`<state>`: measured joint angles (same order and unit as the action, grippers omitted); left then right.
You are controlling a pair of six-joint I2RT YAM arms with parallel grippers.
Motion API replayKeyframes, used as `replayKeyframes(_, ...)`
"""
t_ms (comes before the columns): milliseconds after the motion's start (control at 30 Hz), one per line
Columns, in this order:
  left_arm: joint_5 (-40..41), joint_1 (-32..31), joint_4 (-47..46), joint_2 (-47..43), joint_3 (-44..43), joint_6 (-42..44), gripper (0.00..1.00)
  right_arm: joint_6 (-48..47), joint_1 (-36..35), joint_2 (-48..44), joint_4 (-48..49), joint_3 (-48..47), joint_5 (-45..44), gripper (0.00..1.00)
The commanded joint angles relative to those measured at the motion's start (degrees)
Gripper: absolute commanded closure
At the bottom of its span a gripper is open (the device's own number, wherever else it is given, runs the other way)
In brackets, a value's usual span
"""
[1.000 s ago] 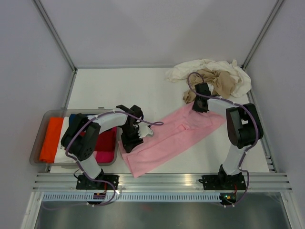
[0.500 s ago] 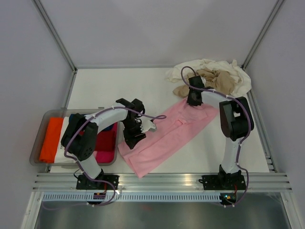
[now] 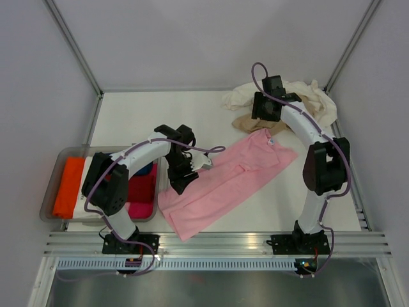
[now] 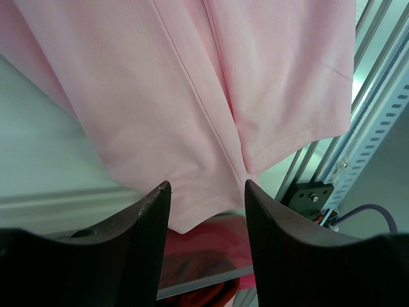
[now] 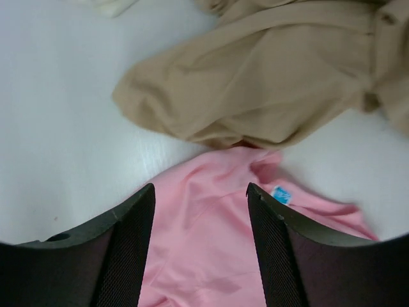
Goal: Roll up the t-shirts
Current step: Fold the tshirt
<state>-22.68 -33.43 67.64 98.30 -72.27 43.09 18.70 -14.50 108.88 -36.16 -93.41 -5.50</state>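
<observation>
Pink t-shirt (image 3: 223,185) lies spread flat on the white table (image 3: 140,121), running on a slant from the lower middle of the overhead view up toward the right. Over its left edge hangs the left gripper (image 4: 208,185), jaws parted with nothing between them and only pink cloth below. Left of that, a clear tray (image 3: 57,157) holds folded clothes, an orange one (image 3: 69,185) at its left end. Farther back, the right gripper (image 5: 200,187) hovers over the pink shirt's collar end, jaws released and holding nothing. Just beyond it the tan t-shirt (image 5: 268,77) lies crumpled, touching the pink collar, with the cream-white t-shirt (image 3: 243,96) heaped against it in the upper right
</observation>
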Motion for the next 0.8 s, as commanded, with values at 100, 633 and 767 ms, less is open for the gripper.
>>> replayKeyframes(100, -0.09, 0.91, -1.54, 0.05, -2.35, -2.57, 0.44, 4.76, 5.09, 11.94, -6.64, -6.6, -11.99, 0.32)
replayKeyframes(633, 0.79, 1.44, -2.16, -0.92, 0.55, -3.45, 0.44, 12.24, 11.6, 19.88, 3.46, -16.97, -5.05, 1.0)
replayKeyframes(767, 1.14, 1.44, -2.16, -0.74, 0.29, -3.28, 0.44, 14.08, 18.78, 14.1, 6.18, -21.28, -6.71, 1.0)
